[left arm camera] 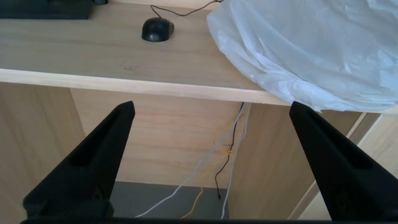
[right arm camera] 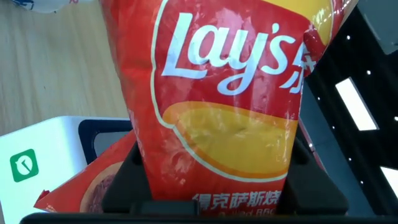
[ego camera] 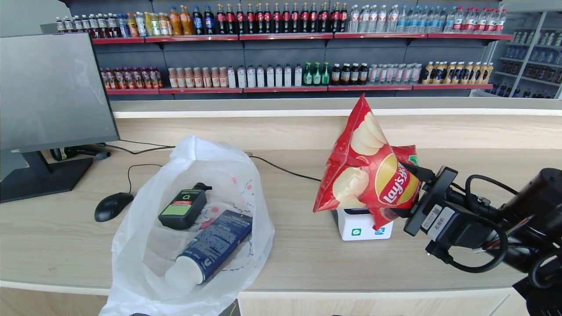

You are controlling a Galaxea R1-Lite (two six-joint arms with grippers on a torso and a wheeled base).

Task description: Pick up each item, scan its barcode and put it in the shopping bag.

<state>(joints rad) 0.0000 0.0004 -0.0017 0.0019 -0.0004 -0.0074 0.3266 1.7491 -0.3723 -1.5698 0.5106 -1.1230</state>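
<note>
**Two items bagged, chips at the scanner**

My right gripper [ego camera: 406, 192] pinches the chip bag [ego camera: 364, 171] near its lower end and holds it upright just above the white scanner [ego camera: 358, 226] on the counter [ego camera: 307, 263]. I judge the scan is in hand, and bagging the chips is left. A dark bottle [ego camera: 182, 207] and a blue tube [ego camera: 210, 245] lie in the shopping bag [ego camera: 145, 245]. My left gripper [left arm camera: 211, 106] hangs spread wide and empty in front of the counter edge.

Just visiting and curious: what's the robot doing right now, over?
Left gripper jaws open, in front of counter edge. Right gripper jaws shut on chip bag, over scanner. Path to shopping bag looks open.
</note>
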